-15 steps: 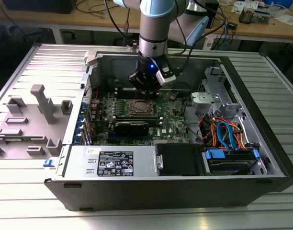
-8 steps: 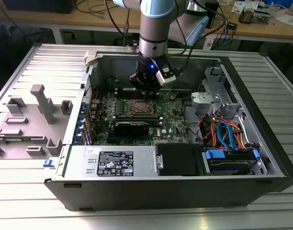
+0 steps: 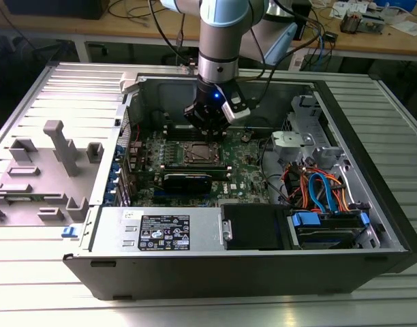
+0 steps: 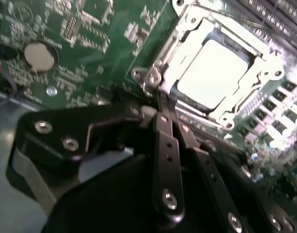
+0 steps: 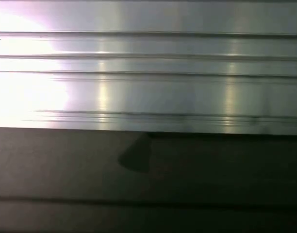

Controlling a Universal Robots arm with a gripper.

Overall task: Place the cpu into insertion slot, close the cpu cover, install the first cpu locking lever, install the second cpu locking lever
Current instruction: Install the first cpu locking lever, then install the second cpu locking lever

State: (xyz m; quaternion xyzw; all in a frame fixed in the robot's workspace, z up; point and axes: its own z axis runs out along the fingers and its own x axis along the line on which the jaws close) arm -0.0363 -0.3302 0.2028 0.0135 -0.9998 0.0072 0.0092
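Gripper (image 4: 160,104): jaws together, tips at the socket's corner, holding nothing.
Cpu (image 4: 212,73): seated in the slot (image 3: 199,153) on the green board.
Cover (image 4: 187,36): shut over the cpu.

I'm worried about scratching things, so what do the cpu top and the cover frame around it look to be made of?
The cpu top looks like smooth pale metal, glaring under the light. The cpu cover seems bright stamped metal, thin-edged and shiny.
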